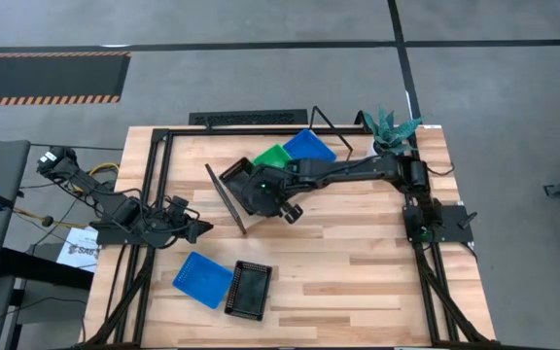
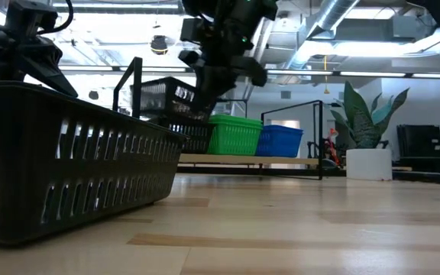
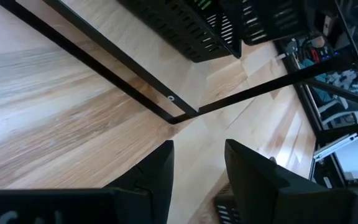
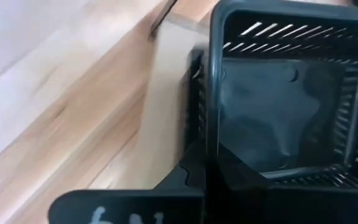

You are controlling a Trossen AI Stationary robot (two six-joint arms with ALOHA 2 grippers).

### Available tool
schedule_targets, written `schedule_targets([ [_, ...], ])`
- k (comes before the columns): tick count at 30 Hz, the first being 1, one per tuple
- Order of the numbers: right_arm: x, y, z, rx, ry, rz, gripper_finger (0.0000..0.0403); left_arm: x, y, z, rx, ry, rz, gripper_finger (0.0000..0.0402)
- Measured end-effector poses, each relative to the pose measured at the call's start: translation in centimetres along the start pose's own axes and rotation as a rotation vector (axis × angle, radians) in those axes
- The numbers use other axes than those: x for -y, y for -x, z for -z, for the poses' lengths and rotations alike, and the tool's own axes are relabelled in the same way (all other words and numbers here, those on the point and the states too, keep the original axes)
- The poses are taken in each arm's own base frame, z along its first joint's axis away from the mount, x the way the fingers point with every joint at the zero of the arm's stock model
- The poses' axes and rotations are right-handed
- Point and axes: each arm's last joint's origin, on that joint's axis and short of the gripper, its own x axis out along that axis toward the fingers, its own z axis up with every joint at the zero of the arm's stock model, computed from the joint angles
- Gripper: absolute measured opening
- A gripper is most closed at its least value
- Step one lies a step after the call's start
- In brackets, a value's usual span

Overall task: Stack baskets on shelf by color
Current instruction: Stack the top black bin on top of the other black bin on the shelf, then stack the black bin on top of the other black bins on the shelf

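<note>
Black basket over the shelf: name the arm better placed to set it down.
Right. Its claw is shut on the black basket above the shelf, beside the green basket. The left claw sits empty, away from the shelf.

Bright overhead light; blurred right-wrist view.

A black basket [image 1: 238,185] hangs tilted over the shelf [image 1: 224,197], above its left end. On the shelf sit a green basket [image 1: 272,156] and a blue basket [image 1: 309,146], side by side. Down front on the surface, another blue basket [image 1: 202,279] lies just beside another black basket [image 1: 248,290].
</note>
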Motion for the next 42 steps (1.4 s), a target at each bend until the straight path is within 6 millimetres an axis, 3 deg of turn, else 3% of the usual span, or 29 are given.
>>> schedule_targets([
  [14, -0.1, 0.0, 0.2, -0.022, 0.010, -0.004, 0.0033, -0.2, 0.0, 0.0, -0.002, -0.007, -0.017, 0.0130],
  [30, 1.0, 0.0, 1.5, -0.050, -0.077, 0.024, 0.0142, -0.2, 0.0, 0.0, -0.002, -0.005, -0.015, 0.0130],
  [37, 2.3, 3.2, 0.3, -0.047, -0.225, 0.026, 0.0181, -0.2, 0.0, 0.2, -0.076, 0.035, -0.011, 0.0130],
  [42, 2.5, 6.7, -1.3, -0.020, -0.547, -0.018, 0.0201, -0.1, 0.0, 0.5, -0.166, 0.073, -0.008, 0.0130],
])
